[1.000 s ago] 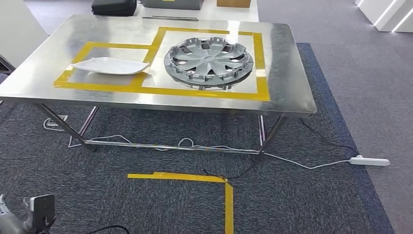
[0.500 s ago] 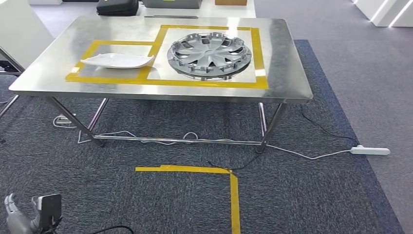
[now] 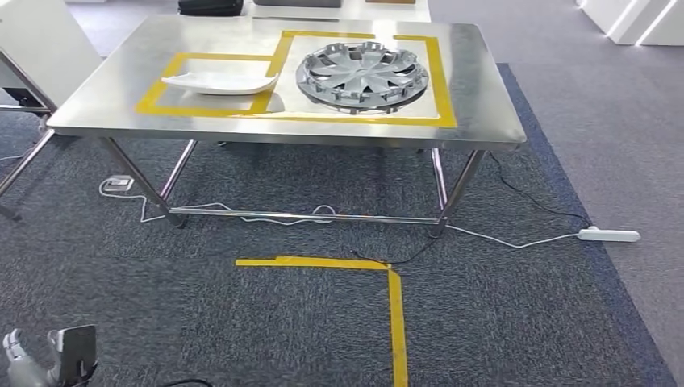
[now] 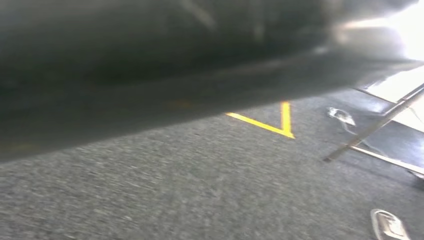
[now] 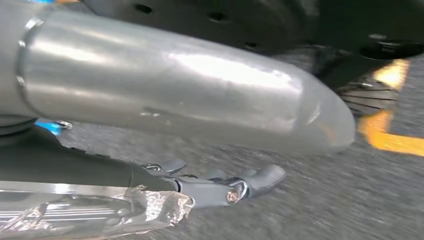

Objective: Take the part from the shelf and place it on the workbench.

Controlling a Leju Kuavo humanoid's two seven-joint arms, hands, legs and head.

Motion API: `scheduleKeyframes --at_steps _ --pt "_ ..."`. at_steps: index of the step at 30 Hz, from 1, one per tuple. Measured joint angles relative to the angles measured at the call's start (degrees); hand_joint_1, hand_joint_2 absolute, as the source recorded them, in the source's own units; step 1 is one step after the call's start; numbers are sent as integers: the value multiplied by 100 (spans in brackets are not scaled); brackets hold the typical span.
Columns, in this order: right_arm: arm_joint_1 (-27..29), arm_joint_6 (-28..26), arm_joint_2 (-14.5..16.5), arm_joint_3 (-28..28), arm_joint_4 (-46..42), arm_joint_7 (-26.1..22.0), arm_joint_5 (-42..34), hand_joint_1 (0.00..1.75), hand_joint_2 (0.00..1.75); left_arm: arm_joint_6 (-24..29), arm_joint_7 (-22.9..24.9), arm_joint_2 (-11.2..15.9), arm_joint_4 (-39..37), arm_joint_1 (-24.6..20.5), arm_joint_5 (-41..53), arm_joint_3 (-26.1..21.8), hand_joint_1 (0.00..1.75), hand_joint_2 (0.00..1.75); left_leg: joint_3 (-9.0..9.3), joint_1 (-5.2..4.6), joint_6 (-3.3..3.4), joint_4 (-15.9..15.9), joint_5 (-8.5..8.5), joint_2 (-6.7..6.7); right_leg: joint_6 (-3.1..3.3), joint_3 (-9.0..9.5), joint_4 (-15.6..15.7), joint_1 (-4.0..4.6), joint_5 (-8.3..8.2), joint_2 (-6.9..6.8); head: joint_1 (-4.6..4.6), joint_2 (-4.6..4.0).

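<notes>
**Wheel cover and white part lie on the counter; both hands hang low**

The steel counter (image 3: 105, 101) carries yellow tape outlines. On it, inside the larger outline, lies the grey wheel cover (image 3: 362, 76). Just beside the wheel cover, inside the smaller outline, lies a white curved part (image 3: 219, 82), apart from it.

Below the counter, white cables run along the dark carpet to a white power strip (image 3: 609, 235) out past the counter's leg. A yellow tape corner (image 3: 387, 270) marks the carpet in front of the counter.

The left hand (image 3: 20, 363) hangs well below the counter, near the floor; whether its fingers are apart or together cannot be told. The right hand (image 5: 220, 186) hangs above the carpet, its fingers (image 5: 265, 176) stretched out, slightly apart, holding nothing.
</notes>
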State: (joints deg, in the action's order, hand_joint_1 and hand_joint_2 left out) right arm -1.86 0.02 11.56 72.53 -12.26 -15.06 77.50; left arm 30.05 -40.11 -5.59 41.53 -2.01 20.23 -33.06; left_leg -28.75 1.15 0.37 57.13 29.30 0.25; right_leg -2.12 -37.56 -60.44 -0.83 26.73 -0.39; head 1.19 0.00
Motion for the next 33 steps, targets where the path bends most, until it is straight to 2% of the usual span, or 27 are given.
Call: scheduleKeyframes --at_steps 2,3,4,5,6,7,8,10,11,12,13,14,15,16,18,19,20,21,22,23,24,25,26,27,29,31,33 --pt "7 1 0 -1 0 2 0 0 0 3 0 11 -15 -3 -2 -4 0 0 -184 -23 78 2 -153 14 -13 -150 -647 -3 636 13 25 0" --pt "3 1 0 -1 0 2 0 0 0 4 0 16 -22 -3 -2 -5 0 0 -285 -41 91 6 -231 19 -12 -198 -1009 -1 854 17 33 0" --pt "-3 1 0 -1 0 1 1 0 0 5 0 20 -31 -4 -2 -5 0 0 -392 -58 96 11 -311 24 -3 -185 -1273 5 921 19 36 0" --pt "-6 1 0 -1 0 1 1 0 0 5 0 21 -42 -3 -2 -5 0 0 -493 -72 97 15 -386 28 15 -96 -1374 14 842 19 34 0" --pt "-8 1 0 -1 0 0 1 0 0 5 0 21 -51 -3 -2 -5 0 0 -585 -81 93 19 -459 30 43 85 -1284 30 672 20 34 0" --pt "-11 1 0 -1 0 0 1 0 0 5 0 21 -59 -3 -2 -5 0 0 -668 -87 85 21 -531 30 82 364 -1010 54 504 21 35 0" --pt "-19 1 -4 -1 -1 0 1 0 0 5 0 19 -65 -4 -2 -5 0 0 -727 -91 71 23 -598 29 132 711 -594 86 437 22 34 0" --pt "-53 0 -16 -2 -2 -2 1 0 0 5 0 15 -73 -6 -2 -4 0 0 -803 -97 28 23 -733 35 203 1320 293 139 544 23 32 0" --pt "-68 -1 -22 -2 -2 -3 1 0 0 5 0 13 -78 -11 -2 -3 0 0 -823 -92 -3 13 -805 43 219 1459 550 158 619 28 32 0" --pt "-73 -1 -24 -2 -2 -3 2 0 0 5 0 14 -85 -14 -2 -3 0 0 -841 -88 -37 -8 -882 49 226 1480 668 166 624 32 33 0" --pt "-71 -2 -24 -2 -1 -2 3 0 0 6 0 20 -101 -16 -1 -5 0 0 -862 -76 -72 -19 -910 44 246 1429 675 162 569 27 35 0" --pt "-63 -3 -23 -1 0 1 5 0 0 6 0 27 -121 -14 1 -7 0 0 -891 -67 -105 9 -834 35 284 1368 678 156 495 18 36 0" --pt "-57 -4 -22 -1 1 3 7 0 0 5 0 37 -144 -9 6 -8 0 0 -934 -61 -134 132 -629 24 325 1298 686 145 410 6 26 0" --pt "-55 -6 -22 0 2 4 9 0 0 5 0 50 -170 -6 10 -10 0 0 -993 -53 -158 367 -316 13 360 1217 689 136 327 -5 17 0" --pt "-56 -9 -22 1 2 7 14 0 0 -21 0 75 -240 -10 25 -12 0 0 -1102 -48 -201 1084 271 10 386 1027 678 141 177 -8 -4 0" --pt "-57 -10 -22 1 2 7 17 0 0 -55 0 86 -288 -16 29 -14 0 0 -1118 -48 -217 1410 361 9 383 927 666 143 105 -11 -7 0" --pt "-58 -10 -22 0 2 7 20 0 0 -98 0 96 -344 -22 32 -19 0 0 -1081 -46 -226 1617 292 9 374 822 645 143 34 -13 -7 0" --pt "-58 -10 -22 -1 2 7 25 0 0 -147 0 105 -405 -29 32 -26 0 0 -976 -45 -227 1660 101 9 359 711 613 143 -35 -14 -8 0" --pt "-58 -10 -22 -1 2 9 30 0 0 -196 0 118 -472 -40 28 -37 0 0 -787 -43 -218 1523 -103 9 341 598 574 143 -99 -13 -8 0" --pt "-57 -10 -22 -1 2 12 36 0 0 -239 0 132 -540 -51 24 -53 0 0 -514 -43 -201 1237 -204 8 320 494 529 143 -156 -12 -8 0" --pt "-54 -9 -22 -1 2 17 43 0 0 -276 0 147 -608 -64 20 -72 0 0 -183 -49 -177 816 -174 5 300 405 473 152 -200 -10 -7 0" --pt "-54 -5 -22 -1 2 22 50 0 0 -304 0 164 -686 -82 20 -97 0 0 110 -56 -143 392 -32 3 275 335 418 161 -240 -11 -3 0" --pt "-59 -1 -22 -1 2 28 57 0 0 -319 0 180 -764 -102 26 -122 0 0 304 -70 -104 75 123 1 250 282 377 166 -281 -14 -3 0" --pt "-62 3 -22 -1 2 32 62 0 0 -326 0 195 -842 -114 36 -145 0 0 394 -83 -59 -123 217 0 220 240 348 170 -323 -18 -1 0" --pt "-59 7 -23 -1 2 36 66 0 0 -331 0 215 -985 -122 48 -180 0 0 342 -83 41 -172 201 14 153 148 285 149 -320 -10 -1 0" --pt "-32 7 -24 -1 3 42 67 0 0 -331 0 226 -1077 -118 49 -198 0 0 258 -70 121 -182 106 30 80 -38 -111 124 -1 12 26 0" --pt "-11 8 -24 -1 4 48 68 0 0 -332 0 234 -1139 -117 49 -213 0 0 148 -76 148 -177 16 34 28 -311 -866 104 459 20 48 0"
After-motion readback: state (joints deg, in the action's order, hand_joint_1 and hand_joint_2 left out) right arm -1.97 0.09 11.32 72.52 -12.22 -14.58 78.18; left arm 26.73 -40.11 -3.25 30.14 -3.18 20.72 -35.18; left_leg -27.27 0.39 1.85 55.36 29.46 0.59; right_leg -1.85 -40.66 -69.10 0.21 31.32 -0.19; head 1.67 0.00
